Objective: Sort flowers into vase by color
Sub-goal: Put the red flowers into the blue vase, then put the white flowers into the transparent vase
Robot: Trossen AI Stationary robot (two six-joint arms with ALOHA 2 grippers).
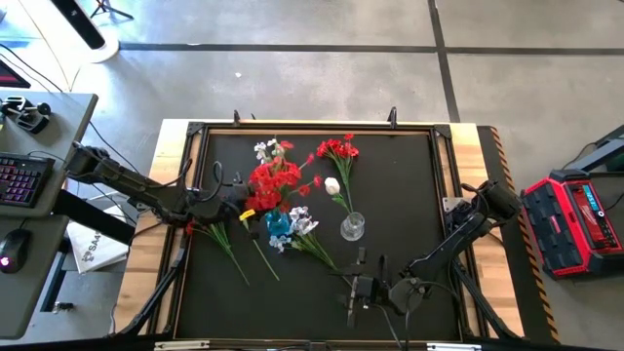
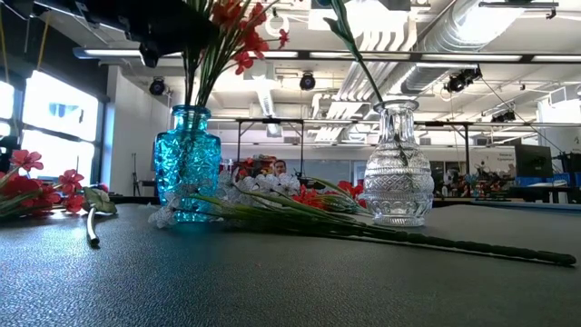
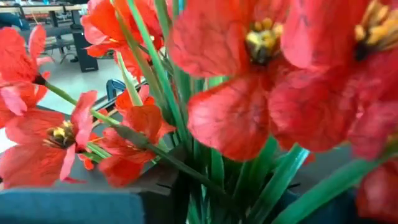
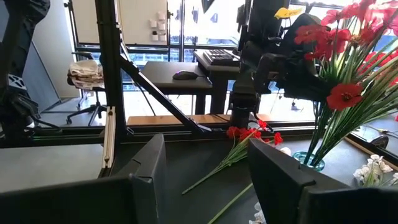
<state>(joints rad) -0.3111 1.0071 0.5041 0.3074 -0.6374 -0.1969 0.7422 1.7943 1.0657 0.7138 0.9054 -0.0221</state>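
Note:
A blue vase holds a bunch of red flowers. My left gripper is at that bunch, just left of the vase, and red blossoms fill its wrist view. A clear vase holds one green stem. A white blossom and a red cluster show on its far side. White sprigs and a red sprig lie flat on the table. My right gripper is open near the near edge. My left gripper has the green stems of the red flowers between its fingers, above the blue vase's mouth. It comes level from the table's left. The stems' lower ends stand in the vase, roughly upright. Blossoms hide the fingertips, so the kind of hold cannot be told.
A metal frame borders the black table mat. A desk with a keyboard stands to the left and a red case to the right. The mat's near right part is bare. A person shows far off in the room.

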